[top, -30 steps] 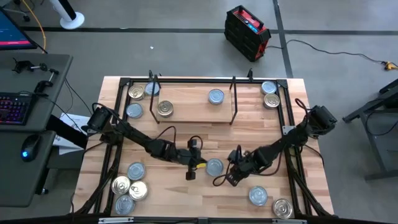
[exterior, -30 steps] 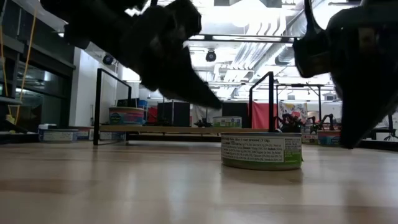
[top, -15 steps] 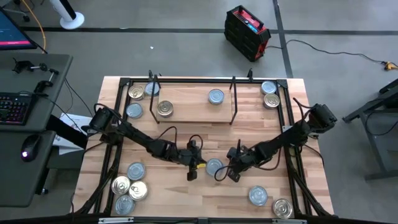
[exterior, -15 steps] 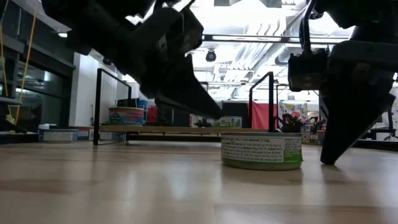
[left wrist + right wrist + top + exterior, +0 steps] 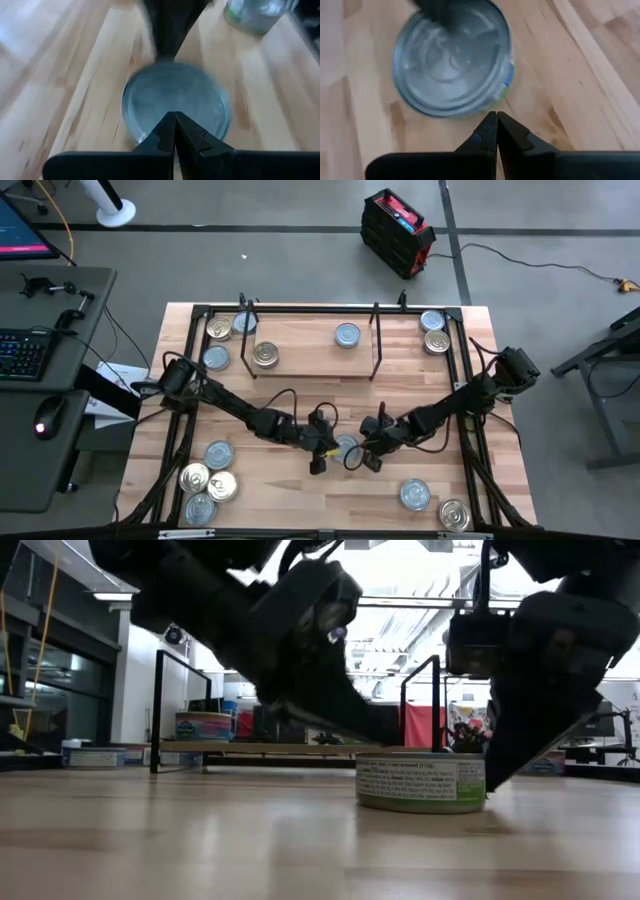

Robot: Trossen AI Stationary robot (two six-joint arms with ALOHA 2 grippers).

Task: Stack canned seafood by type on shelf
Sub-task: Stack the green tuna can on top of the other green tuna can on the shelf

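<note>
While both arms' fingers (image 5: 174,131) (image 5: 497,131) stay pressed together, silver tin (image 5: 346,447) sits half-hidden btwn them.

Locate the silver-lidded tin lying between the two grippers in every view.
High view: tin at table centre, between both grippers.
Low view: right of centre, label facing the camera.
Left wrist view: centre, beyond the shut left gripper.
Right wrist view: upper middle.
Shared landmark: right gripper, beside the tin.
</note>
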